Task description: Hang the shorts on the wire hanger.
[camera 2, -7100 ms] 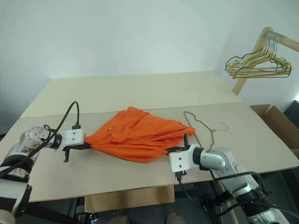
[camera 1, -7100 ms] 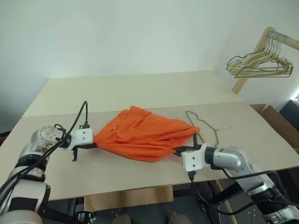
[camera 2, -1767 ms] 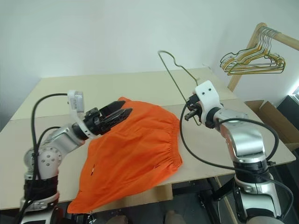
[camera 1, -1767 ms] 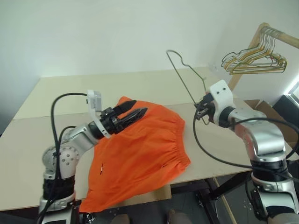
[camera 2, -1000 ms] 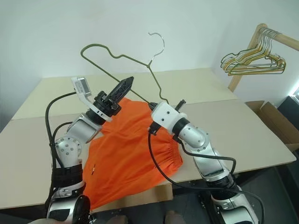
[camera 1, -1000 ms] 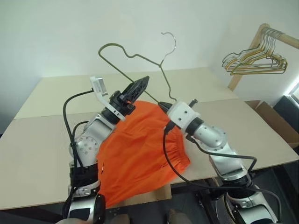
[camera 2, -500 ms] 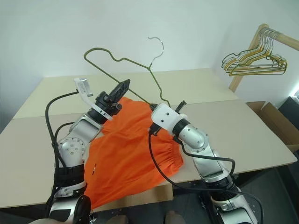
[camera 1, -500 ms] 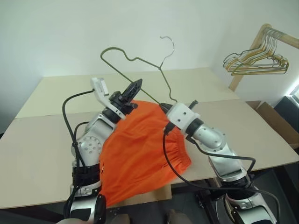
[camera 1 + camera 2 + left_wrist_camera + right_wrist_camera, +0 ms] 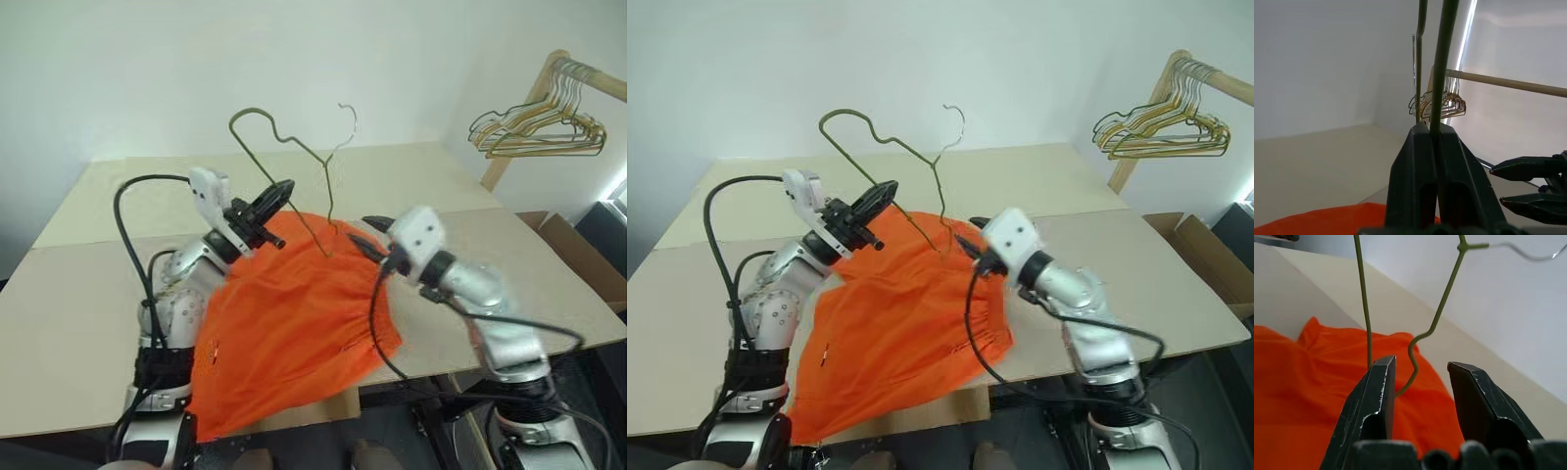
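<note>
The bright orange shorts (image 9: 294, 323) lie spread on the table, with one end hanging over the front edge. Above them the olive-green wire hanger (image 9: 294, 145) stands in the air, hook up. My left gripper (image 9: 284, 188) is shut on one of its wires, and the left wrist view shows the wire pinched between the fingertips (image 9: 1422, 134). My right gripper (image 9: 359, 229) is open just right of the hanger's lower corner and holds nothing. In the right wrist view the hanger wire (image 9: 1364, 308) runs just beyond the spread right gripper (image 9: 1420, 377), above the shorts (image 9: 1303, 382).
The shorts lie on a pale wooden table (image 9: 78, 294). At the back right a wooden rack holds a bunch of gold and green wire hangers (image 9: 534, 122). A cardboard box (image 9: 563, 235) sits beyond the table's right edge.
My left gripper has shut on the hanger wire. My right gripper has opened, let go of the hanger's lower corner and drawn back to the right. The hanger has rolled a little.
</note>
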Robot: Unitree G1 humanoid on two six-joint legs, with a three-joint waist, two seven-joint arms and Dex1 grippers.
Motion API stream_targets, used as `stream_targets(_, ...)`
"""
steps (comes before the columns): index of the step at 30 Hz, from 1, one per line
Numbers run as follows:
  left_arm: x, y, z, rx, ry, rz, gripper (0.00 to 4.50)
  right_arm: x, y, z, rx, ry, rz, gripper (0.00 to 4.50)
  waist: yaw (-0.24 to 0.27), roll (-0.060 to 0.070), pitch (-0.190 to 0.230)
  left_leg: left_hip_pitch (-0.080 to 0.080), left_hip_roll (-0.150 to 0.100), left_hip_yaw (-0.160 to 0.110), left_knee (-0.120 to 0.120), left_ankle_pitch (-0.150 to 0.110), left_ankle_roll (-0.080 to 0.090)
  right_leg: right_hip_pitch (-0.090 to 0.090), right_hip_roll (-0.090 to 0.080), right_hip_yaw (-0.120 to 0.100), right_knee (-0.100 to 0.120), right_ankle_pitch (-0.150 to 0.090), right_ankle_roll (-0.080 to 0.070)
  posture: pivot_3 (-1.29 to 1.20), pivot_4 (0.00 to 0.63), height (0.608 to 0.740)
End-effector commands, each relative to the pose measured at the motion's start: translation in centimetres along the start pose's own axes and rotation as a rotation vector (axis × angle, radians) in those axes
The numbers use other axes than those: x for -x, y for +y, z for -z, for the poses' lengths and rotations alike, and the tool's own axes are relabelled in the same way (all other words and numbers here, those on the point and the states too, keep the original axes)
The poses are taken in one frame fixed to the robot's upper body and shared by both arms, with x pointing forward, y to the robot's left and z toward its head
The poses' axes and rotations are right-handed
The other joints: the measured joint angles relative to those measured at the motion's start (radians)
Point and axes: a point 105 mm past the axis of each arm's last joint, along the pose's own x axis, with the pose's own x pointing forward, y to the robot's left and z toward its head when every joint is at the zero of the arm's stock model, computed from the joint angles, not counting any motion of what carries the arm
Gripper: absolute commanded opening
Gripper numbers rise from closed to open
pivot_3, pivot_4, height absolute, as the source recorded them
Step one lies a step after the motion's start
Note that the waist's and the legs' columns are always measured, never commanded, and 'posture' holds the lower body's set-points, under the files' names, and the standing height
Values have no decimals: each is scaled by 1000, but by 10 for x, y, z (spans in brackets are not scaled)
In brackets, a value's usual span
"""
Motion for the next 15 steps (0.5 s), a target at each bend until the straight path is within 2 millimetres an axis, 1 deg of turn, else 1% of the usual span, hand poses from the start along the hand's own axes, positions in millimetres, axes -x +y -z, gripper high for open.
stream_targets(1, 9, -17, -48, 6, -122, 230, 0, 30, 6, -1, -188, 47, -272, 2108, -2, 0, 0, 0, 0, 0, 0, 0, 0, 0, 0, 0, 0, 0, 0, -32, 0, 740)
stream_targets(3, 18, -23, -60, 52, -152, 332, 0, 40, 6, 1, -303, 92, -375, 2108, -6, 0, 0, 0, 1, 1, 0, 0, 0, 0, 0, 0, 0, 0, 0, -31, 0, 740)
stream_targets(5, 27, -26, -71, 109, -207, 406, 0, 44, 3, -1, -460, 81, -446, 2108, -17, 0, 0, 2, 2, 1, 0, 0, 1, 1, 1, 0, 0, 0, 0, -32, 0, 740)
stream_targets(7, 32, -26, -79, 146, -254, 440, 0, 44, 4, 1, -484, 87, -487, 2108, -21, 0, 0, 5, 2, 1, 0, 0, 1, 3, 1, 1, 1, 0, 0, -33, 0, 740)
stream_targets(9, 34, -26, -80, 164, -267, 457, 0, 42, 6, 3, -550, 112, -521, 2108, -23, 0, 0, 8, 2, 1, 0, 0, 1, 7, 2, 0, 0, 0, 0, -33, 0, 740)
stream_targets(11, 37, -28, -78, 191, -267, 486, 0, 38, 7, 2, -574, 111, -542, 2108, -25, 0, 0, 9, 2, 1, 0, 0, 1, 9, 2, 0, 0, 0, 0, -33, 0, 740)
stream_targets(12, 39, -30, -77, 208, -267, 504, 0, 37, 9, 0, -583, 99, -563, 2108, -26, 0, 0, 9, 2, 1, 0, 0, 1, 9, 2, 0, 0, 0, 0, -32, 0, 740)
stream_targets(15, 40, -34, -69, 219, -252, 524, 0, 32, 10, -20, -582, 18, -616, 2108, -26, 0, 0, 9, 2, 1, 0, 0, 1, 9, 2, 0, -1, 0, 0, -26, 0, 740)
